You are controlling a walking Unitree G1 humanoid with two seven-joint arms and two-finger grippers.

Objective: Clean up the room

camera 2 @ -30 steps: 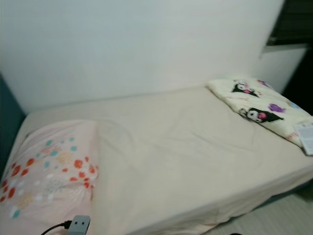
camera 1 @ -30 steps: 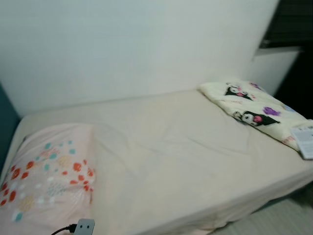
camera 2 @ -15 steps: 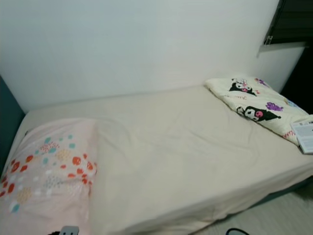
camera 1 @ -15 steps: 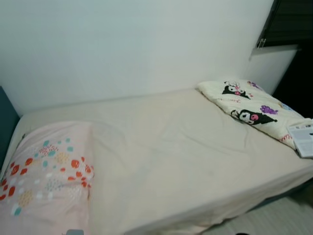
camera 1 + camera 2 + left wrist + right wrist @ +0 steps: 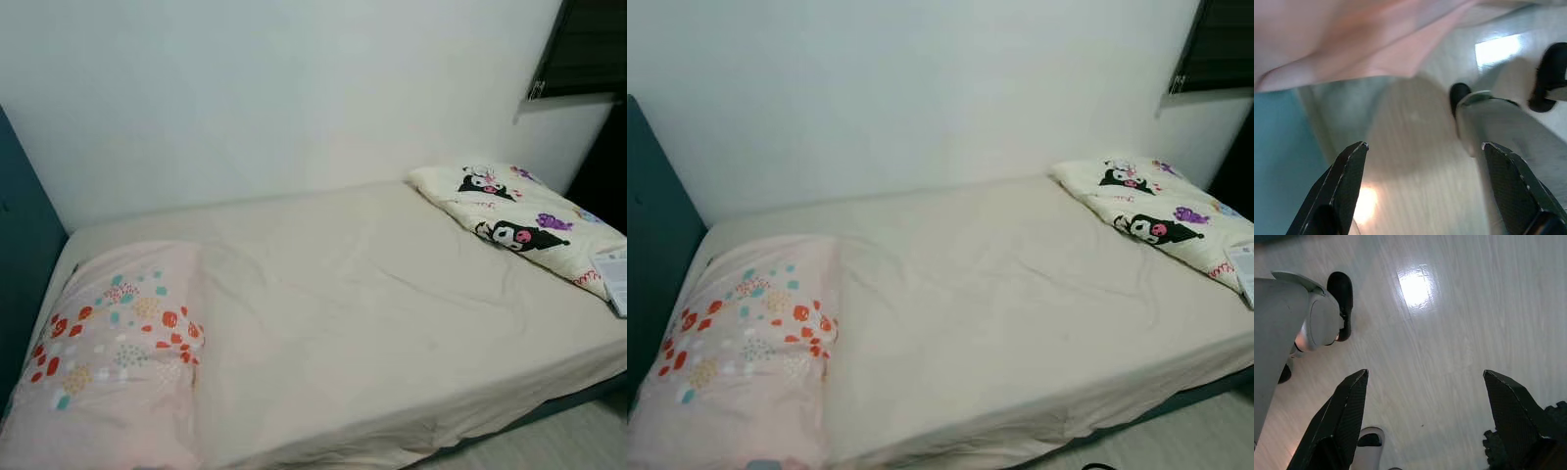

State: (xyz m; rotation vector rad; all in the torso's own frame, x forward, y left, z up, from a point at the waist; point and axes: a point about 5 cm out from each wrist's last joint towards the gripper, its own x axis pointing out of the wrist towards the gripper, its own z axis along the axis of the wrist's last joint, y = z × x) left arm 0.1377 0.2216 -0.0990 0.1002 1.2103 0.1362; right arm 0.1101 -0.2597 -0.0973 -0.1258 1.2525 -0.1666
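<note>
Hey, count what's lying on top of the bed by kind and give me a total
Pink pillow with coloured dots: 1
Folded cartoon-print blanket: 1
Printed paper or booklet at the bed's edge: 1
Total: 3

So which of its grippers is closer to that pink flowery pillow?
Left. The left gripper hangs just below the pillow's overhanging edge; the right gripper hangs over bare floor.

A bed (image 5: pixel 362 323) stood along the wall under a smooth cream sheet. A pink pillow (image 5: pixel 113 362) with coloured dots lay at its left end, a folded cartoon-print blanket (image 5: pixel 519 225) at its right end.
</note>
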